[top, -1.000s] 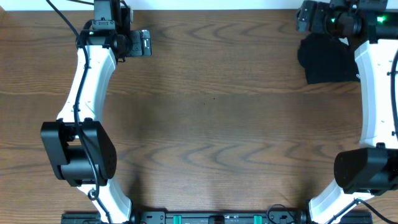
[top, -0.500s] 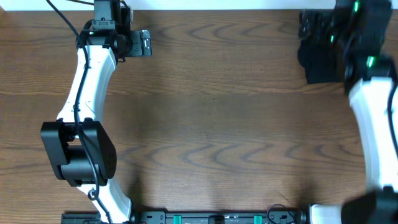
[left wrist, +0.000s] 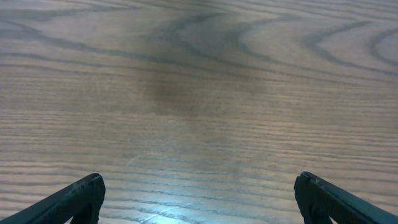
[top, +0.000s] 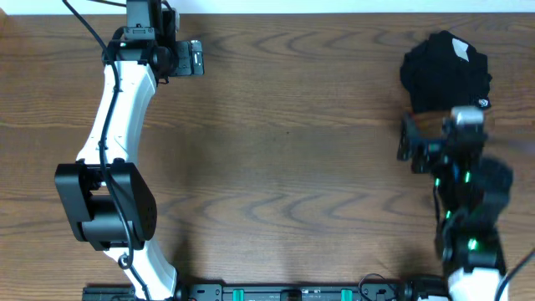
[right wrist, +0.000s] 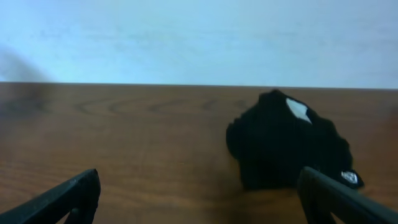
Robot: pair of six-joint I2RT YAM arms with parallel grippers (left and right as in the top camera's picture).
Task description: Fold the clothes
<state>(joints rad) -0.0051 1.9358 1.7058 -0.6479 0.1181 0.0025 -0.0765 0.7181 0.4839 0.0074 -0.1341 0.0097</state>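
The left arm [top: 113,109] is stretching far out, left pincer [left wrist: 199,202] gaping empty; the right arm [top: 470,196] is pulling back, right pincer [right wrist: 199,194] gaping too.

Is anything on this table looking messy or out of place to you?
Yes: the black shirt lies bunched in a crumpled heap near the far right corner of the table, with its white neck tag turned up, instead of spread flat. Nothing looks spilled or damaged.
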